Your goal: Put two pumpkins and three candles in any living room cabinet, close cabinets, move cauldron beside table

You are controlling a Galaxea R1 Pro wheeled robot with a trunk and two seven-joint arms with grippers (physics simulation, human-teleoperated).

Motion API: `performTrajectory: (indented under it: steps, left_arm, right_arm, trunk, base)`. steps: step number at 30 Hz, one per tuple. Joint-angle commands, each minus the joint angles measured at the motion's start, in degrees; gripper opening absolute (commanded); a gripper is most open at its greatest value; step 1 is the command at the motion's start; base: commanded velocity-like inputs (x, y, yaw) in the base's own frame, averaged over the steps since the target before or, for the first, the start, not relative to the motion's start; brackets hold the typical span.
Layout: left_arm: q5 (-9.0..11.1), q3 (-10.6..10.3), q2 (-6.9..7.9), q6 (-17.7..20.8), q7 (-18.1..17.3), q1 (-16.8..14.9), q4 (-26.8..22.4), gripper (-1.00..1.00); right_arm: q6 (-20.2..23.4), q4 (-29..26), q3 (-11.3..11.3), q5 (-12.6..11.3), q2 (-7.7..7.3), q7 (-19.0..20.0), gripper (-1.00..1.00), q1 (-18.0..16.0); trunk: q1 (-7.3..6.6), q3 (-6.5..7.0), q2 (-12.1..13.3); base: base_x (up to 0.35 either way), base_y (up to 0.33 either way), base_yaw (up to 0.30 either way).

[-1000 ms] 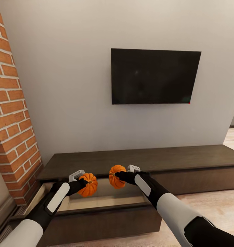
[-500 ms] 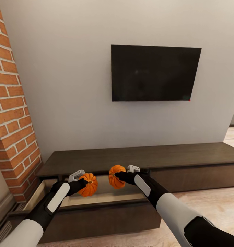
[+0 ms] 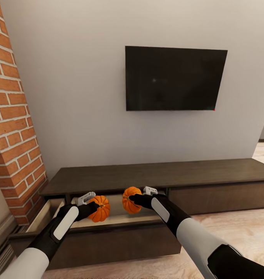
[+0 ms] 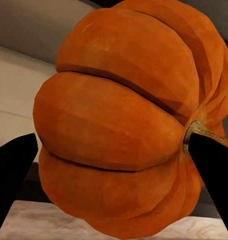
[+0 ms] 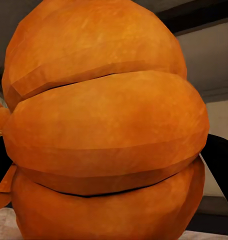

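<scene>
Head view: left gripper [image 3: 94, 205] clamped on the left pumpkin [image 3: 100, 208], right gripper [image 3: 131, 199] clamped on the right pumpkin [image 3: 130, 199], both held side by side, close but apart, over the open drawer [image 3: 45, 217] at the left end of the cabinet [image 3: 163, 176]. Light tan drawer insides showing beneath the two pumpkins; dark drawer front pulled out toward the robot, second drawer front to the right flush and closed. Flat cabinet top bare behind the arms. Black television [image 3: 174, 78] mounted on the pale wall [image 3: 78, 97] above; red brick column [image 3: 14, 128] rising at the far left; light wood floor [image 3: 240, 228] at lower right.

Left wrist view: left pumpkin [image 4: 129, 120] pressed between two dark fingers [image 4: 11, 175], short stem poking out sideways beside the far finger. Right wrist view: right pumpkin [image 5: 103, 130] gripped likewise, dark fingers [image 5: 221, 165] at both flanks, sliver of the other pumpkin at the frame edge.
</scene>
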Motion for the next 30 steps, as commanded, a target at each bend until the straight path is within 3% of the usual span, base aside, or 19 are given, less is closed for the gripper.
performTrajectory:
  steps: [1,19,30]
  left_arm:
    - [0.61,-0.21,0.07,-0.02,0.58,-0.05,-0.1,-1.0]
    - [0.6,-0.21,0.15,-0.05,0.57,-0.05,-0.19,-1.0]
    - [0.6,-0.21,0.11,-0.09,0.49,-0.05,-0.19,-1.0]
  right_arm:
    - [0.14,-0.08,0.22,-0.34,-0.03,-0.32,-1.0,-0.06]
    - [1.09,-0.09,0.28,-0.36,0.02,-0.36,-1.0,-0.19]
    - [3.93,0.24,1.89,-0.43,0.49,-1.4,-1.0,-1.37]
  trunk:
    - [0.21,-0.24,-0.45]
    - [0.65,-0.6,-1.25]
    - [0.65,-0.6,-1.25]
  base:
    - [0.0,0.0,0.0]
    - [0.0,0.0,0.0]
    - [0.022,0.0,0.0]
